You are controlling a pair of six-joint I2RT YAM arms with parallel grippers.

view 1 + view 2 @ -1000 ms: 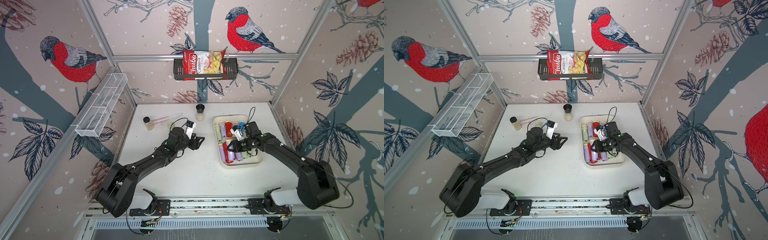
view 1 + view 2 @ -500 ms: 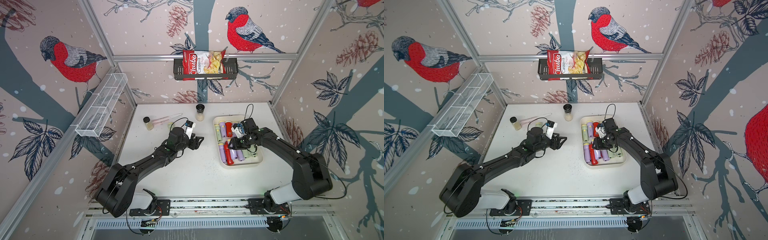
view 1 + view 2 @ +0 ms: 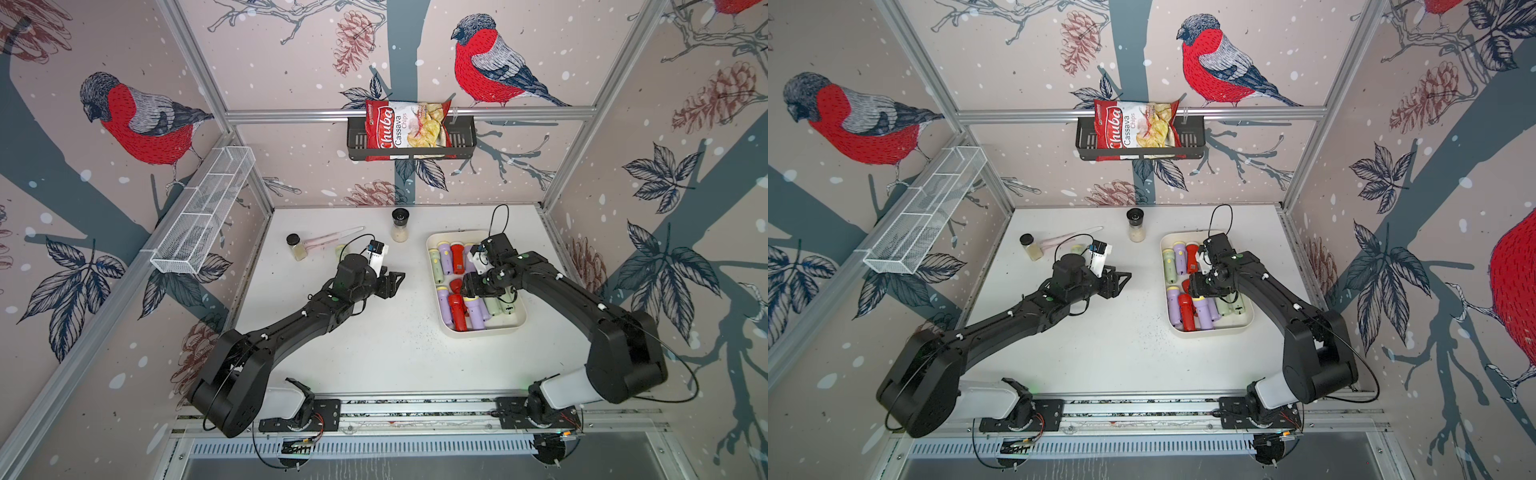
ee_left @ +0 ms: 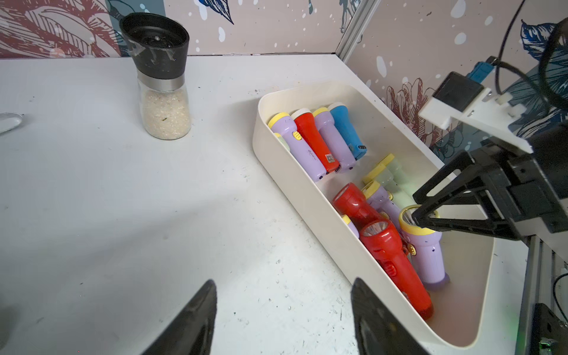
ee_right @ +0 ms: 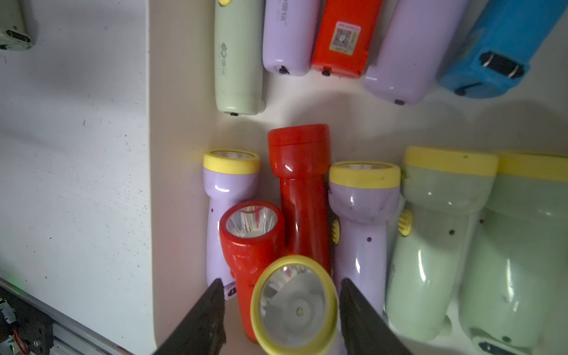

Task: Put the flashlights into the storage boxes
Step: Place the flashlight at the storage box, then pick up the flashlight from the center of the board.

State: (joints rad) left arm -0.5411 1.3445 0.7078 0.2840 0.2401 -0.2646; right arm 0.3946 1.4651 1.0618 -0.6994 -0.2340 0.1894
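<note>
I am looking first at the near end of the cream-white tray, where red, lilac and pale green flashlights are lying packed side by side. The right jaws are standing parted on either side of a lilac flashlight at its yellow-rimmed head. A gap is showing on one side, so I am reading it as let go, not clamped. It is leaning head-up on a red flashlight rather than lying flat.

That is what I am worrying about. If I am lifting away crooked, a jaw may hook the yellow rim and drag the flashlight up over the tray wall. It may also roll off the red one and jam across its neighbours.

The left jaws are hanging spread and empty over the bare tabletop, beside the tray. Farther back, the tray's far row, the blue flashlight among it, is lying tidy.

Beyond the left wrist one pale green flashlight is lying on the tabletop, outside the tray. It is half hidden by the arm and close to its cable and a small jar. A careless reach there may knock the jar, or the spice grinder behind.
</note>
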